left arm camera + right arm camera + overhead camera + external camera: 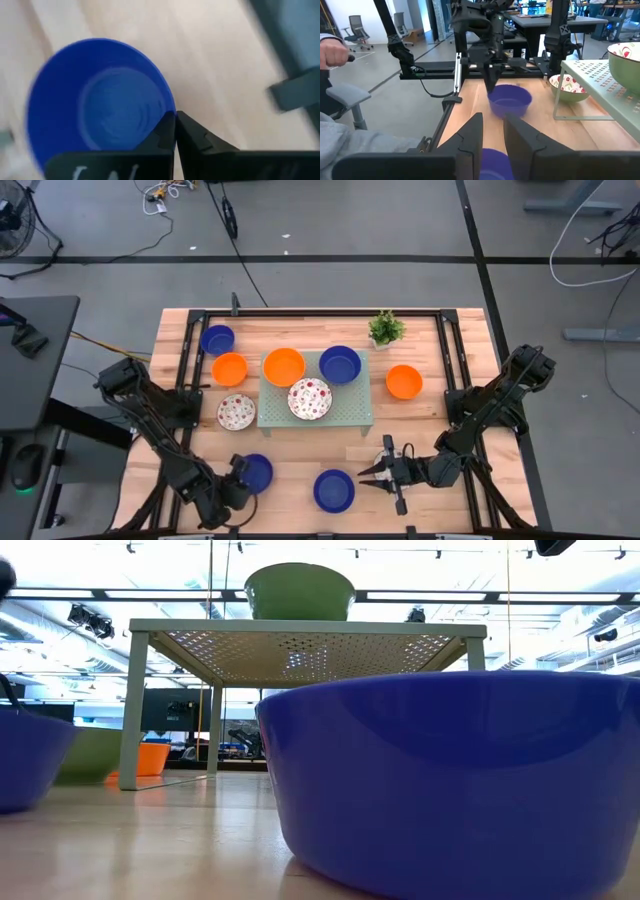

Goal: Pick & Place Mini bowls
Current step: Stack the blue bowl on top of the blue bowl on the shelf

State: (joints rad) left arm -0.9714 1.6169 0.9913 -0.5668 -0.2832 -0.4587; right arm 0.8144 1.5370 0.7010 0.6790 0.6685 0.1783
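Room-side hand (331, 51), right-wrist only.

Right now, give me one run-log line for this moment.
left gripper: shut on dark blue bowl rim, front left | right gripper: jaws nearly shut, beside front-centre blue bowl | tray: three bowls

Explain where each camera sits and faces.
High: overhead, facing down on table, both arms.
Low: tabletop height, facing the near blue bowl; no pincer shows.
Left wrist: above left pincer, shut on held blue bowl.
Right wrist: behind nearly shut right pincer, facing left arm.
Both wrist views share the held blue bowl.
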